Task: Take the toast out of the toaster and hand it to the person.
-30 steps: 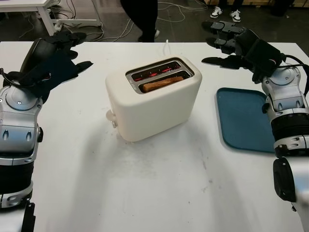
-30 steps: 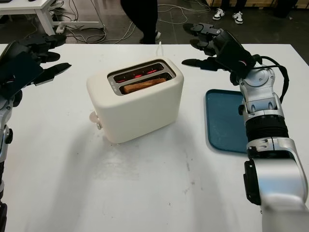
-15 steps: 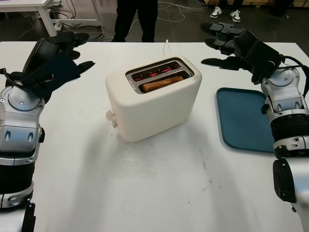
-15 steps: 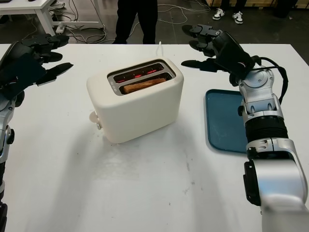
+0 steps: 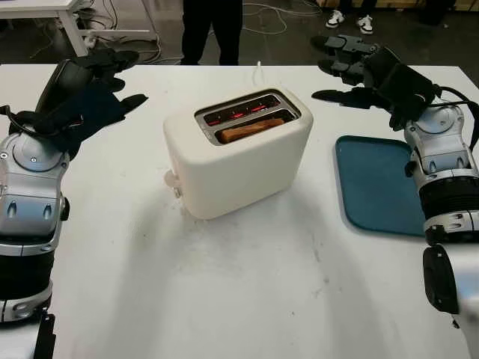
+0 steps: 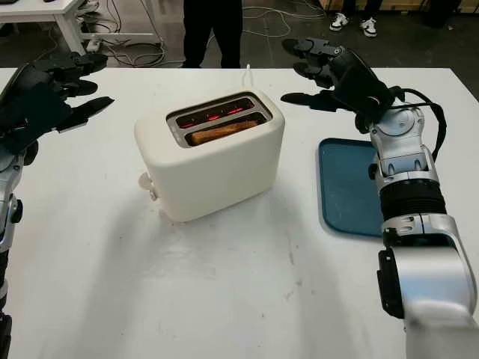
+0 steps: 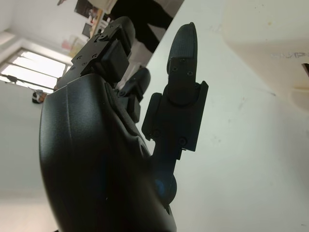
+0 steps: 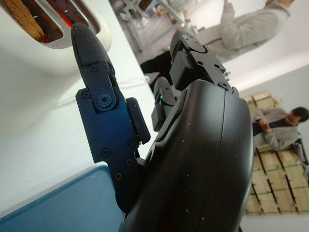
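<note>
Since a second ago your arms have barely moved; the person (image 5: 212, 26) beyond the table's far edge has shifted from mid-stride to standing. Your left hand (image 5: 88, 93) hangs released at ten o'clock of the toaster (image 5: 238, 152), your right hand (image 5: 368, 71) released at two o'clock. The toast (image 5: 251, 129) sits in the nearer slot. The white table (image 5: 247, 292) carries a blue tray (image 5: 376, 187) at three o'clock. The person is cut off above the legs.

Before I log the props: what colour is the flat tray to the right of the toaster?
Dark teal-blue; the flat rectangular tray shows best in the left eye view.
</note>
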`<state>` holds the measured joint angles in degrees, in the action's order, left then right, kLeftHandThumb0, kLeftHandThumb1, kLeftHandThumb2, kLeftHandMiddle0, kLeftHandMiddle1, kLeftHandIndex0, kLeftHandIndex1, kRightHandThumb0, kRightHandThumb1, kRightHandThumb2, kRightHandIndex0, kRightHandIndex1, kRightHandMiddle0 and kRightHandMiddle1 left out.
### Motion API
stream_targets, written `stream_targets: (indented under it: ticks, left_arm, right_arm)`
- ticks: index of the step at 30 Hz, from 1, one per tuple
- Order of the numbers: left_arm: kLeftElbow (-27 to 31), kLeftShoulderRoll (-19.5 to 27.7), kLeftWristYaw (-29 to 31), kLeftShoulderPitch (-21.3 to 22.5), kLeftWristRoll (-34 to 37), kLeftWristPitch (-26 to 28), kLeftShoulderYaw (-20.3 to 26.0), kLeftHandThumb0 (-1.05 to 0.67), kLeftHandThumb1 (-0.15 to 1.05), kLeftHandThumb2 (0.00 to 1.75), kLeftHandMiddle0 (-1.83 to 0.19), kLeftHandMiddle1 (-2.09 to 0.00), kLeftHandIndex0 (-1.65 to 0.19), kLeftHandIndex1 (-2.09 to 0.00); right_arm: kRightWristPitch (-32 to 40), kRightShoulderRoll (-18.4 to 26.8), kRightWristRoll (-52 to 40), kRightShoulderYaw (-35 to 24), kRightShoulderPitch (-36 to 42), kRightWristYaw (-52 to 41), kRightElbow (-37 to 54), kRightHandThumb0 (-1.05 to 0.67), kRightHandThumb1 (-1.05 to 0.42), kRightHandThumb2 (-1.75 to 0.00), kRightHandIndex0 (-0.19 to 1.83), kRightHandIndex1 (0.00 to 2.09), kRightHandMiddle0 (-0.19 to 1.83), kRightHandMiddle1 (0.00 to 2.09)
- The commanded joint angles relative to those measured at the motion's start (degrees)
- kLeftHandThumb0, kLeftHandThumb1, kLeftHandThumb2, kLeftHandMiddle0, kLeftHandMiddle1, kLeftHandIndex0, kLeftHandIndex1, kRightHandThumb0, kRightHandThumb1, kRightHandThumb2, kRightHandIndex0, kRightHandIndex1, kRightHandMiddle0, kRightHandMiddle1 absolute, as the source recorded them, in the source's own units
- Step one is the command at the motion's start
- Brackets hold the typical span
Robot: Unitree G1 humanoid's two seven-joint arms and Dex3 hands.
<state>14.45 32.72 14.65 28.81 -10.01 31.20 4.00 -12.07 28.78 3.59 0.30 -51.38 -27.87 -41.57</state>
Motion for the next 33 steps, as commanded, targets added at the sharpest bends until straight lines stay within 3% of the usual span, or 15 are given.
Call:
stream_targets:
  ticks: [1,33]
  left_arm:
    - [0.49,0.88,0.04,1.1,-1.27,0.08,-0.3,-0.5,0.92,0.27,-0.29,-0.57,-0.49,-0.01]
    - [-0.02,0.02,-0.08,0.76,0.45,-0.27,1.1,-0.49,0.92,0.25,-0.27,-0.55,-0.47,0.0]
  right_arm:
    - [-1.17,0.06,0.31,0.09,0.19,0.25,0.21,-0.7,-0.84,0.0,0.38,0.02,0.38,0.01]
    - [-1.39,-0.07,0.57,0.08,0.2,0.19,0.39,-0.71,-0.85,0.0,0.38,0.01,0.38,0.0]
